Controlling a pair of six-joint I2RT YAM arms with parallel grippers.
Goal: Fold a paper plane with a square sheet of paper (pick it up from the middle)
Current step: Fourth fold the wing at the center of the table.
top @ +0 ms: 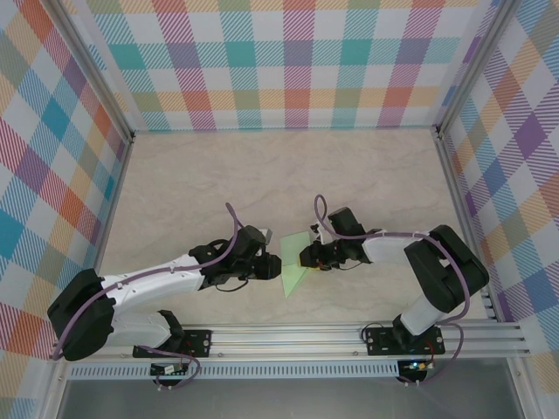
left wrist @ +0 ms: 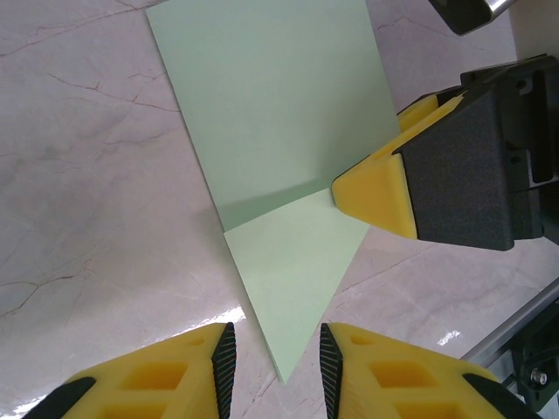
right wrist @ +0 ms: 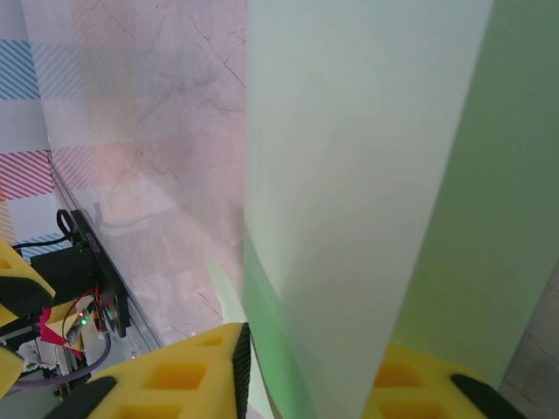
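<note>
The square sheet of paper [top: 295, 262] is pale green and partly folded, lying between my two grippers near the table's front. In the left wrist view the paper [left wrist: 279, 131] has a triangular flap whose sharp tip points between the jaws of my left gripper [left wrist: 278, 362], which stand apart without touching it. My right gripper [top: 306, 256] meets the sheet from the right, its yellow fingers [left wrist: 380, 188] at the fold's edge. In the right wrist view a raised layer of paper [right wrist: 367, 175] stands between the jaws of my right gripper [right wrist: 314, 375], which are apart around it.
The marble-look table [top: 262, 175] is walled by checked panels [top: 297, 61] at the back and both sides. An aluminium rail [top: 349, 336] carrying the arm bases runs along the near edge, close in front of the paper.
</note>
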